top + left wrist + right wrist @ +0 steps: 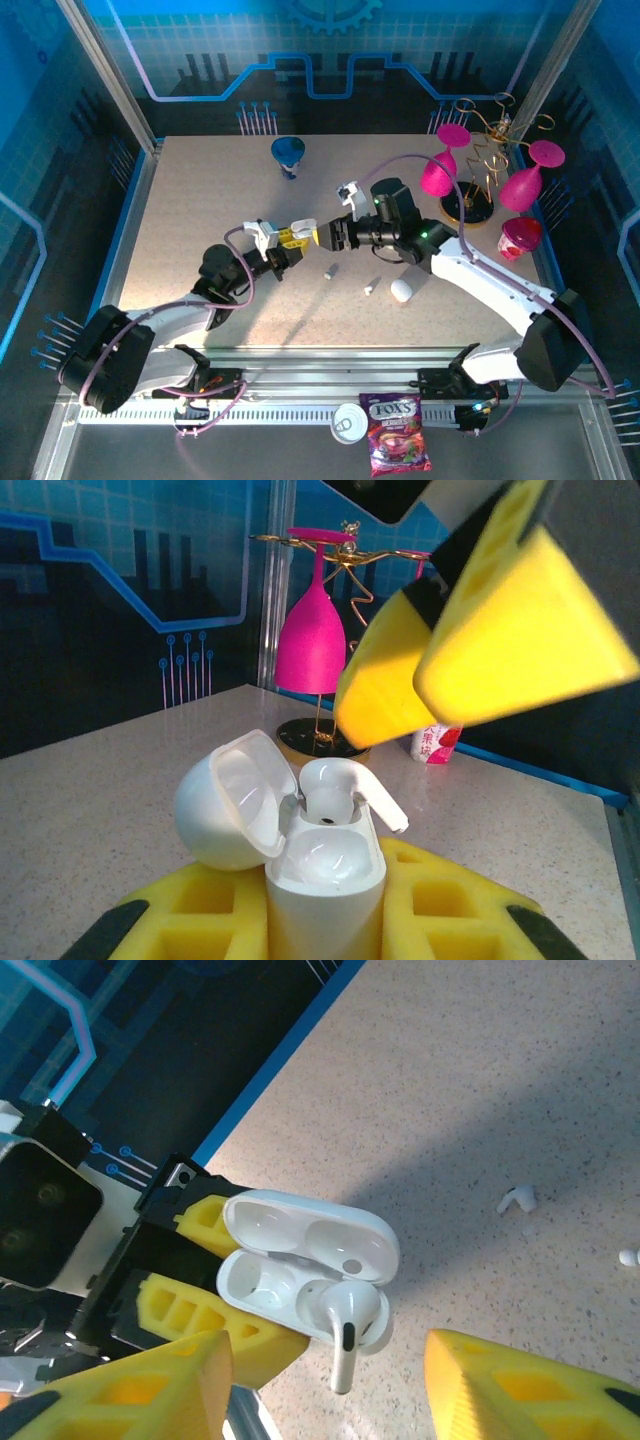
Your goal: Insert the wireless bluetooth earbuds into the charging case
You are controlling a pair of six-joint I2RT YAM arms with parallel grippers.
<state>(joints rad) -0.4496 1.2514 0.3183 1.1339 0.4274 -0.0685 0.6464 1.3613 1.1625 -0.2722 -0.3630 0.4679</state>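
White charging case (pixel 325 880) is flipped open and pinched upright in the left tool (pixel 285 240), which is clamped on its lower half and holds it up off the table (pixel 200 200), around the middle. One earbud (pixel 345 788) is in a slot, but I wouldn't call it seated. The head is down in the well and the stem pokes out sideways over the rim. The other slot looks empty. The right tool (pixel 326 236) hangs right at the case, yellow pads spread wide either side of that bud and gripping nothing as far as I can tell.

My read is that the first bud is about halfway in and needs a nudge to drop home, and the second isn't started. A loose bud (pixel 330 271) and a second loose bud (pixel 370 288) lie toward the near edge, with a closed white case (pixel 401 290) just beside the second one.

The table top is speckled beige, stone-look and matte, with a blue border and the arms' shadow across it. The far right corner has a gold rack (pixel 480 150) hung with pink glasses (pixel 437 172), and there's a pink cup (pixel 520 237) near the right edge. A blue glass (pixel 290 153) sits at the far edge. The wall panels (pixel 200 50) are blue circuit print. A candy bag (pixel 398 432) rests on the rail below the near edge.
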